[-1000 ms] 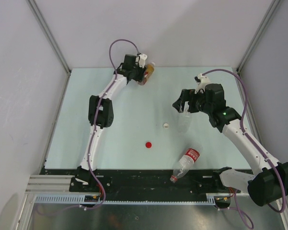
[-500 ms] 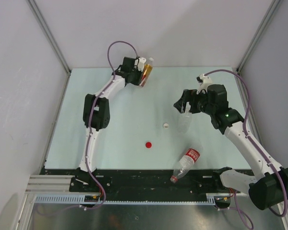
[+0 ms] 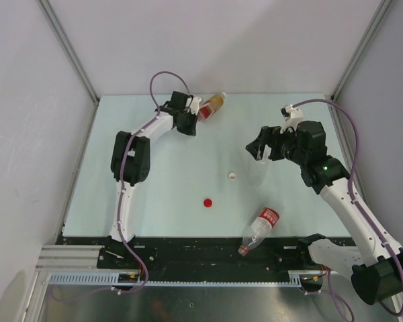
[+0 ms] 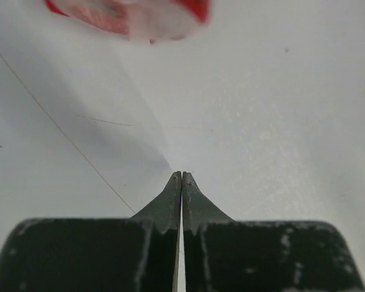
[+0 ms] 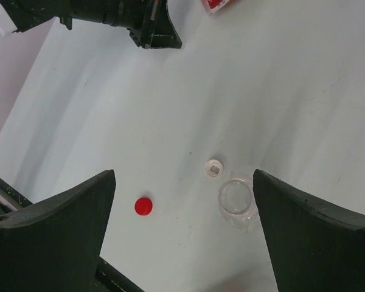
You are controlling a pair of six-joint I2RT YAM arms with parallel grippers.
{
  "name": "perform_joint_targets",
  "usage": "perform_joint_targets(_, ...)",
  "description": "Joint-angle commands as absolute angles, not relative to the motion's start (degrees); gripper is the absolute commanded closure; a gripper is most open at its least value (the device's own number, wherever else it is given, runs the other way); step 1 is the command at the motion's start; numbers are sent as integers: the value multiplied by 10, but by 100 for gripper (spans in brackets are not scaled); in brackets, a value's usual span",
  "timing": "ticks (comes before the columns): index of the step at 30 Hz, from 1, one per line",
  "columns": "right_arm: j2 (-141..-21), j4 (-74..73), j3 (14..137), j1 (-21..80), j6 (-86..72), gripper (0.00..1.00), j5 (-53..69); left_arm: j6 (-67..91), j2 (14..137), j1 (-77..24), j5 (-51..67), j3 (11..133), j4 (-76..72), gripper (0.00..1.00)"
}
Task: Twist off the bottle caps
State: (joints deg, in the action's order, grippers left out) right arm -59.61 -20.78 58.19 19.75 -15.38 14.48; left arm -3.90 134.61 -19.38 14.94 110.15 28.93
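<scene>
The short amber bottle (image 3: 212, 106) with the red-yellow label lies tilted at the far edge; its label shows at the top of the left wrist view (image 4: 128, 15). My left gripper (image 3: 190, 125) (image 4: 182, 176) is shut and empty, just short of it. My right gripper (image 3: 261, 150) (image 5: 182, 176) is open and empty, hovering above the clear unlabelled bottle (image 3: 257, 172), which stands upright with its mouth open (image 5: 237, 198). A white cap (image 3: 233, 176) (image 5: 213, 167) and the red cap (image 3: 207, 202) (image 5: 144, 206) lie loose on the table. The red-white labelled bottle (image 3: 259, 229) lies near the front edge.
The pale green table (image 3: 161, 188) is walled by grey panels at the left, back and right. A black rail (image 3: 188, 249) runs along the front edge by the arm bases. The left arm's forearm (image 5: 109, 18) crosses the top of the right wrist view.
The amber bottle has left my left gripper and now lies tipped toward the right. My left gripper has drawn back a little, shut. My right arm has drifted slightly right.
</scene>
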Motion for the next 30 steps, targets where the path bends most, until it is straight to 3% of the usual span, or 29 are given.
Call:
perform_joint_targets(1, -580, -208, 584, 195, -150, 1, 152, -18, 1253, -196, 164, 1105, 279, 99)
perform_joint_targets(3, -579, -208, 583, 195, -150, 1, 151, -18, 1243, -195, 154, 1109, 279, 97)
perform_joint_targets(5, -579, -208, 582, 195, -150, 1, 151, -20, 1234, -196, 148, 1114, 279, 85)
perform_joint_targets(10, -583, -206, 579, 195, -149, 1, 147, -22, 1234, -196, 140, 1138, 279, 25)
perform_joint_targets(12, -586, -204, 578, 195, -151, 1, 147, -22, 1244, -199, 144, 1155, 279, 7)
perform_joint_targets(15, -588, -202, 577, 195, -152, 1, 148, -23, 1266, -207, 146, 1187, 279, 1)
perform_joint_targets(30, -583, -206, 577, 191, -153, 1, 142, 12, 1446, -265, 171, 1371, 278, 1)
